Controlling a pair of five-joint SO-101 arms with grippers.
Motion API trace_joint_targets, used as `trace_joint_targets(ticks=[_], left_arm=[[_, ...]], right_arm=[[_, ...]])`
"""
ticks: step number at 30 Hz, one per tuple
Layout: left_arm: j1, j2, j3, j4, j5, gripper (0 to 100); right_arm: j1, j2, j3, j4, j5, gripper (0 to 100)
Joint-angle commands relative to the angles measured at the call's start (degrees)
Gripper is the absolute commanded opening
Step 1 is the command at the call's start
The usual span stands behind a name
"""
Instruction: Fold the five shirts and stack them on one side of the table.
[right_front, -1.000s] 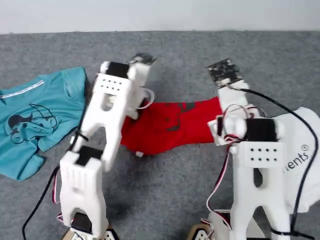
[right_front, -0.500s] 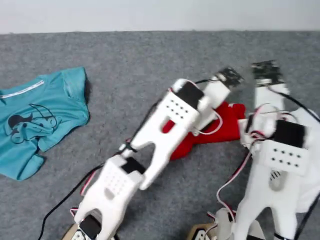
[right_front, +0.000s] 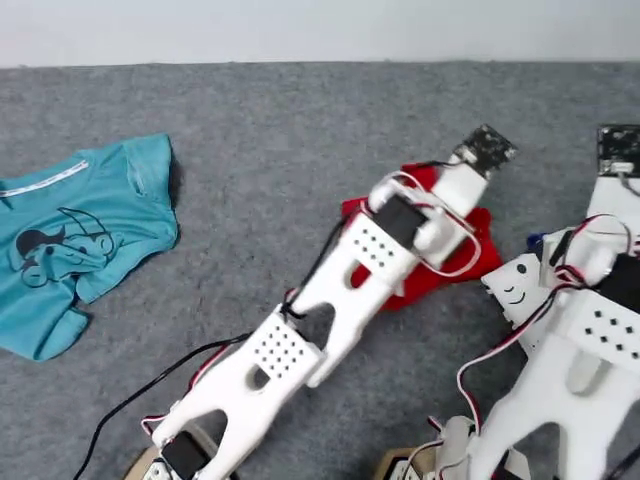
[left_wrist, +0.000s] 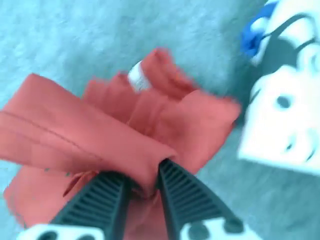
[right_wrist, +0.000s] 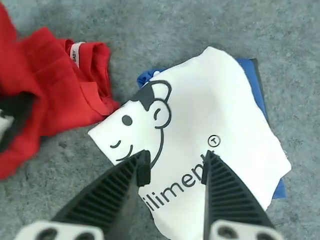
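On grey tabletop (right_front: 280, 130), left gripper (left_wrist: 145, 175) is pinching a red shirt (left_wrist: 165, 120). Right gripper (right_wrist: 175, 160) is hovering open over white shirt (right_wrist: 215, 110).

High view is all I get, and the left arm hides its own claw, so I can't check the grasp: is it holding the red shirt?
Observer: Yes. The left wrist view shows the left claw shut on a bunched fold of the red shirt.
Operator: And the right claw?
Observer: The right claw is open over the folded white shirt, with nothing between its fingers.
Operator: Anything under the white one?
Observer: Blue fabric sticks out from beneath it along two sides.
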Motion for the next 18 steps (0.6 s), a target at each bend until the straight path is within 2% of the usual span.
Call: trace_joint_targets(ticks=[1, 3, 8, 14, 18], left_arm=[[1.7, 0.0, -3.9, -5.8, 0.9, 2], [1.8, 0.7, -3.7, -5.3, 0.9, 3], [1.8, 2.1, -3.9, -5.8, 1.1, 12], [2.9, 1.3, -4.0, -13.2, 1.1, 13], [0.7, -2.5, -4.0, -19.9, 1.1, 13]], right_arm=[[0.8, -1.7, -2.3, -1.0, 0.9, 18.7], [0.8, -1.7, -2.3, -1.0, 0.9, 18.7], [0.6, -1.7, -2.1, -0.9, 0.9, 18.7], [0.6, -1.7, -2.0, -0.8, 0.9, 18.7], [0.6, -1.3, -1.9, -0.8, 0.9, 18.7]])
